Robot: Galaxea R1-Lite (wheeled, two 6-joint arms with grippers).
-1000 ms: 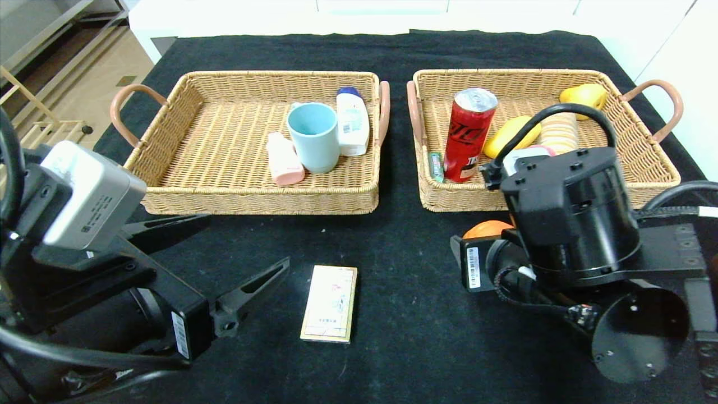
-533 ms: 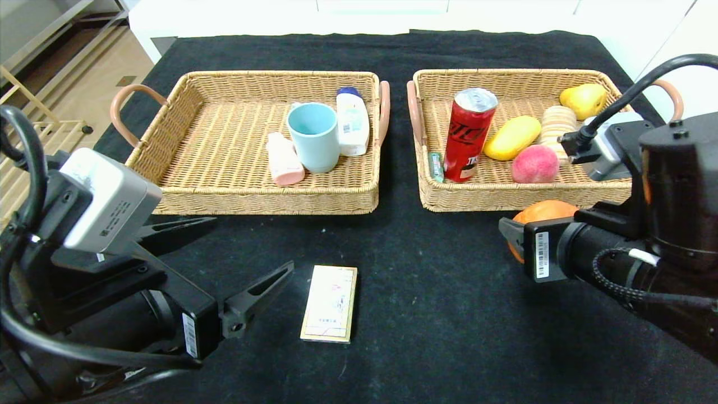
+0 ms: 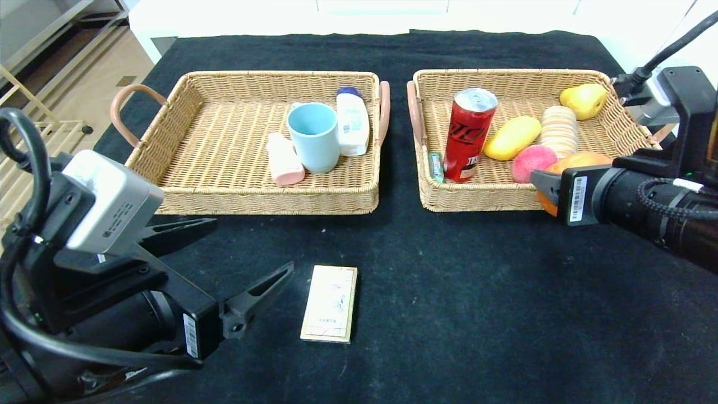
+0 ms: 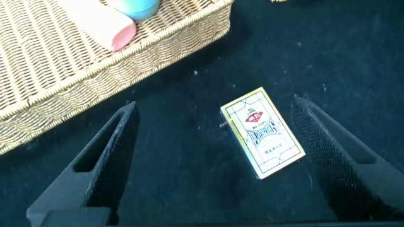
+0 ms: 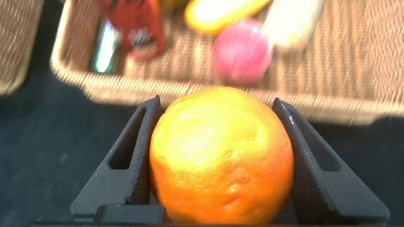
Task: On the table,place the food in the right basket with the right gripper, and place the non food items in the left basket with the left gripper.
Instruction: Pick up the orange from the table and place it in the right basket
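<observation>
— How far along are you?

— Nearly done. My right gripper [image 5: 218,161] is clamped on the orange [image 3: 572,164], lifted at the right basket [image 3: 505,199]'s near rim, right of frame.

— What's left?

— The card box [image 3: 330,303], lower centre on the cloth. My left gripper [image 4: 214,157] hangs wide open, empty, above the table to the left of it; it belongs in the left basket [image 3: 224,140].

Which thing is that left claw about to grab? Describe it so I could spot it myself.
Start at the left basket and look nearer the robot, on the black cloth. There lies a small flat card box, alone in front of the open left gripper. It is the only loose item outside the baskets.
</observation>
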